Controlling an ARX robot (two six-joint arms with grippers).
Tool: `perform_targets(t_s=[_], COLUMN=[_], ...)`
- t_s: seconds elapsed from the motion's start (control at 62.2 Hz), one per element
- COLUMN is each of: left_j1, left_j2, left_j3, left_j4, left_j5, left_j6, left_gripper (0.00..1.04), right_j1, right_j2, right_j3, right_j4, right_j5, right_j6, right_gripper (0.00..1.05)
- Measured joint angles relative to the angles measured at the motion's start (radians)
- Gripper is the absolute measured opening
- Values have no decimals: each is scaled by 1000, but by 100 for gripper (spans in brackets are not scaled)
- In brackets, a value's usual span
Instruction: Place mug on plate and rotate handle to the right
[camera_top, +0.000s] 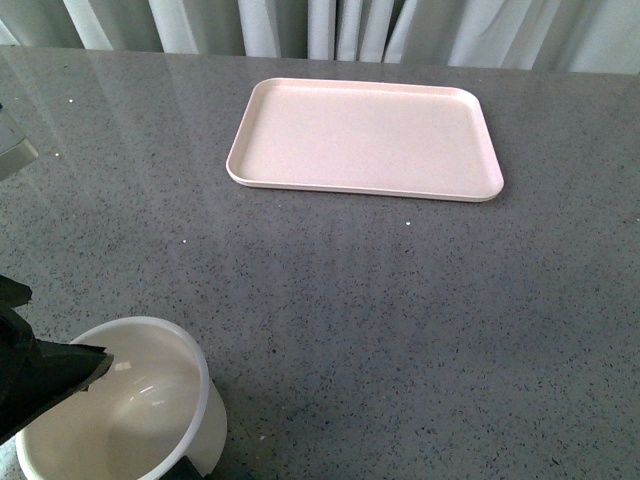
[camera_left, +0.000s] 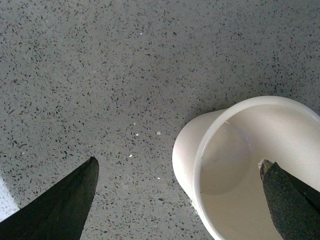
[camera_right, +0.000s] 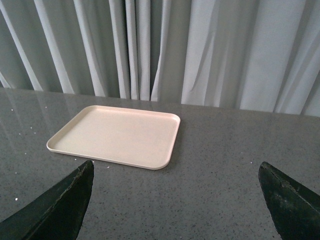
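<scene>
The white mug (camera_top: 130, 400) stands upright on the grey table at the near left, its mouth open and empty. Its smiley face is hidden. A black bit (camera_top: 188, 468) at its near side looks like the handle. The pale pink plate (camera_top: 365, 138) lies empty at the far middle. My left gripper (camera_left: 180, 161) is open and straddles the mug's wall (camera_left: 187, 160): one finger (camera_left: 290, 200) is over the mug's mouth, the other (camera_left: 65, 205) is over the table. In the front view one left finger (camera_top: 55, 372) reaches over the rim. My right gripper (camera_right: 176, 164) is open and empty above the table, facing the plate (camera_right: 117, 135).
Pale curtains (camera_right: 200, 50) hang behind the table's far edge. A grey object (camera_top: 14, 150) shows at the left edge of the front view. Bare speckled tabletop (camera_top: 400, 320) lies between the mug and the plate.
</scene>
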Motion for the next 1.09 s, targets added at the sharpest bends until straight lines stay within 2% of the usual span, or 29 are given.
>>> perform_targets(t_s=[0.225,0.45,0.514,0.579,0.788,0.932,1.029,1.093], left_j1=[-7,-51,-60,-77,-97,-106,-112,-121], left_j2=[46,111,118,132,146,146,146,142], left_j3=[13,18,20,21,22,28,33,38], left_j4=[11,46,53,65,70,70,68,60], left_j5=[-3,-28,-39,-49,-61,-70,-71,-76], left_j6=[11,25,26,26,26,26,25,20], left_gripper=[96,95,88,72,44,17,3,2], right_j1=[0,0,0,0,0,0,0,0], right_j2=[0,0,0,0,0,0,0,0], right_j3=[0,0,0,0,0,0,0,0], right_j4=[0,0,0,0,0,0,0,0], right_j5=[0,0,0,0,0,0,0,0], right_j6=[0,0,0,0,0,0,0,0], right_gripper=[96,96,96,96,96,96,96,96])
